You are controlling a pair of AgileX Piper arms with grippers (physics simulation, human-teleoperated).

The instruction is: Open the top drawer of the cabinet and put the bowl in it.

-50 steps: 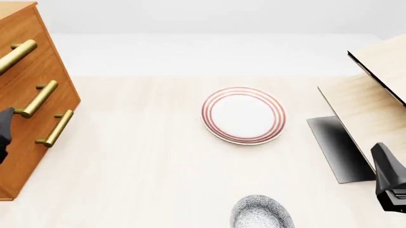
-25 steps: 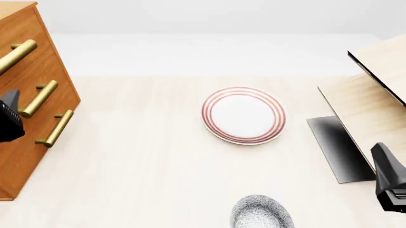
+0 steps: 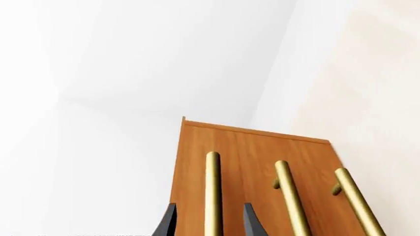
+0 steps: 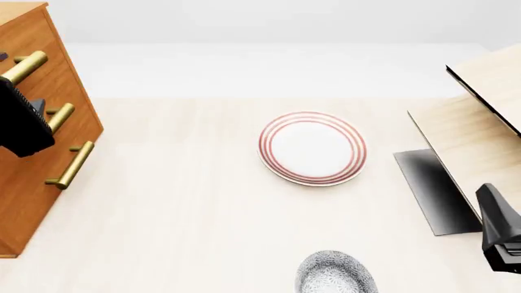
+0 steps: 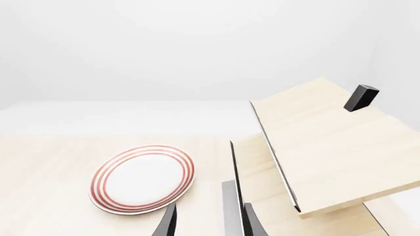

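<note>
**Left Gripper Aligned With Top Drawer Handle; Bowl on Surface**

The cabinet (image 4: 36,122) stands at the left edge of the surface (image 4: 179,207), its three drawer fronts facing right. All three drawers sit flush with the front. The top drawer (image 3: 196,162) is closed.

The left gripper (image 3: 207,223) is raised in front of the cabinet at the level of the uppermost handle. In the left wrist view its two dark fingers (image 3: 168,223) straddle the top brass handle (image 3: 213,191), one on each side, with a gap between each finger and the bar. The jaws are released and grasp nothing. In the front view the left arm's dark body (image 4: 21,125) covers part of the upper and middle handles.

The right gripper (image 5: 208,223) is low at the right edge of the surface, beside a pale wooden structure (image 4: 480,122). Its jaws are spread apart and hold nothing.

The bowl (image 4: 335,273) rests on the surface at the near edge, well apart from the cabinet. A white plate (image 4: 313,148) with red rings lies beyond it at the centre.
</note>
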